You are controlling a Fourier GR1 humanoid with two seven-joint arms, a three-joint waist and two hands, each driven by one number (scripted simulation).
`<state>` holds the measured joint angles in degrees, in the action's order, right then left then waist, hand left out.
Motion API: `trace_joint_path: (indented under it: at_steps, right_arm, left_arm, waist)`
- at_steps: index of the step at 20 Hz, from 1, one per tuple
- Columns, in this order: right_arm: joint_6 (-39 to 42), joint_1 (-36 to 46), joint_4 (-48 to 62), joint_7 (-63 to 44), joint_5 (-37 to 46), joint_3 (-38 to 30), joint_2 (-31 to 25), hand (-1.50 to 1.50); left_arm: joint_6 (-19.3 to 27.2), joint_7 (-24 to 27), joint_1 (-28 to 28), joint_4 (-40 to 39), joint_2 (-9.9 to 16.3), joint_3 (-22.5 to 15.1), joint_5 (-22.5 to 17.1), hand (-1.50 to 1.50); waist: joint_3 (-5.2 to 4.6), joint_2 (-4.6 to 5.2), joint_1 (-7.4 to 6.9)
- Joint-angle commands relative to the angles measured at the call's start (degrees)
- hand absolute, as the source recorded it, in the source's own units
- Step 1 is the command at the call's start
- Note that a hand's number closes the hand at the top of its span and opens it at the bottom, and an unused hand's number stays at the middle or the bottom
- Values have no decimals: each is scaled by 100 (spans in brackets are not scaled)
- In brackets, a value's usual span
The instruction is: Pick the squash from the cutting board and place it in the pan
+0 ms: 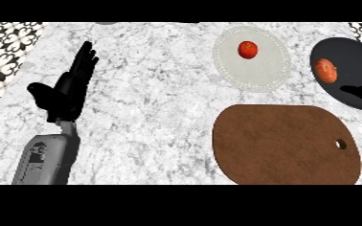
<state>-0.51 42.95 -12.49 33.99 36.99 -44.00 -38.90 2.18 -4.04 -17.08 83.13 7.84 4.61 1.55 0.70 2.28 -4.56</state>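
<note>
- Left hand (71, 84) at 9 o'clock, fingers straight, holding nothing.
- Orange squash (326, 70) in black pan (346, 52) at 3 o'clock.
- Brown cutting board (283, 146) at 5 o'clock.

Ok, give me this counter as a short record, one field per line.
counter: marble top
left hand: open, fingers up, at the view's left
right hand: just a fingertip in view, at right edge
cutting board: brown, bare, lower right
plate: white, upper right, beyond the board
on plate: small red fruit
pan: black, at right edge, partly cut off
in pan: orange squash
</note>
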Motion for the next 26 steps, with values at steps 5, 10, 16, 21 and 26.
trace_joint_path:
  at_steps: [5, 10, 16, 21, 26]
  right_arm:
    - [1524, -372, 371, 699, -867, -774, -546, -150]
    - [2794, -893, 378, 1348, -976, -764, -881, -150]
    - [3648, -1612, 241, 1664, -1284, -866, -1393, -150]
    - [3982, -2091, 43, 1881, -1418, -770, -1476, -150]
    - [3728, -2077, -257, 1582, -1438, -461, -1300, -150]
  left_arm:
    - [23, -117, 195, 215, 11, 17, -18, 0]
    - [1, -225, -138, -109, 272, 348, -121, 0]
    - [-85, -254, 517, 467, 207, 226, -164, 0]
    - [40, -23, 187, -108, 194, 308, -45, 0]
    - [-11, 10, 397, 178, 170, 277, -90, 0]
  waist:
    - [-15, -108, 188]
    - [-28, -122, 332]
    - [-41, -203, 366]
    - [-52, -207, 502]
    - [-62, -225, 441]
